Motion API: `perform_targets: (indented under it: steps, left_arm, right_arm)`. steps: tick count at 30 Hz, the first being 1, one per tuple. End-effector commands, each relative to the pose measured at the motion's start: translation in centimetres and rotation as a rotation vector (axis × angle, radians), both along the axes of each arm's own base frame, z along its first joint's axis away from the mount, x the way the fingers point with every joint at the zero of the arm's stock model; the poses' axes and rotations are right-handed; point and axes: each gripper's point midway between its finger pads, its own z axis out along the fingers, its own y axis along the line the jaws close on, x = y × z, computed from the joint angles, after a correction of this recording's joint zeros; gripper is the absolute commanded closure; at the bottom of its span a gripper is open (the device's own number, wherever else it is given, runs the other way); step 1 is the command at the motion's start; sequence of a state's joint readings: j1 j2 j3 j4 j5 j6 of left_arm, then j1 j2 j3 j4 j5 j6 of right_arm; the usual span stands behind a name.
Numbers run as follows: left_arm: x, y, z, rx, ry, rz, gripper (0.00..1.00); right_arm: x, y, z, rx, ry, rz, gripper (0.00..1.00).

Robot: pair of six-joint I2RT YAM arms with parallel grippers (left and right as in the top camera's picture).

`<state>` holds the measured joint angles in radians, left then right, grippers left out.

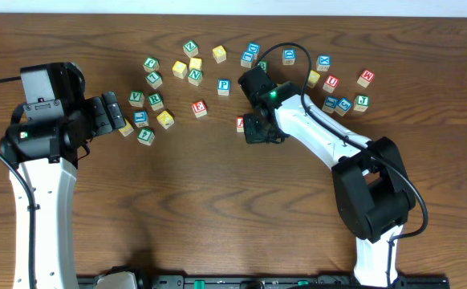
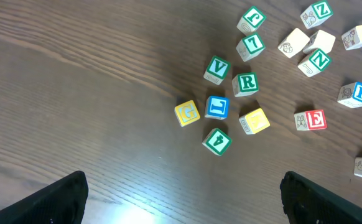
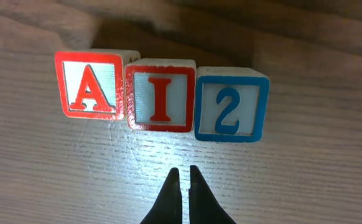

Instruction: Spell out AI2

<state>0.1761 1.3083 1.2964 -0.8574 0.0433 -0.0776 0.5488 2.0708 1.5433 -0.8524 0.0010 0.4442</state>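
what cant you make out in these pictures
Overhead: I cube and 2 cube hidden under the right gripper; only a red sliver of the A cube shows.
Left wrist: A cube cut off by the right edge; left gripper fingers cropped at the bottom edge.

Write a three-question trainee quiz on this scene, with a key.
1. True or false: the A cube, I cube and 2 cube stand side by side in that order.
2. The right fingers are: a) open; b) shut on the 2 cube; c) shut, holding nothing.
3. In the left wrist view, which letter is on the red-lettered cube near the P cube?

Key: 1 true; 2 c; 3 E.
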Motion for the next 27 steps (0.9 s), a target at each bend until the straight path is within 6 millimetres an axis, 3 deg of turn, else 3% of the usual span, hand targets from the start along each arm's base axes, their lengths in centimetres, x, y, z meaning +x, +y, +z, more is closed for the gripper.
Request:
perform_targets:
  steps: [1,27]
  left_arm:
    - [0.02,0.19,-0.06,0.005,0.005,0.001,0.03]
    - [0.02,0.19,-0.06,0.005,0.005,0.001,0.02]
  right_arm:
    - [0.62,-1.05,-0.14,-0.027,-0.016,-0.04,0.99]
    - [1.23,-1.72,-0.97,-0.031,-0.012,-0.066,0.99]
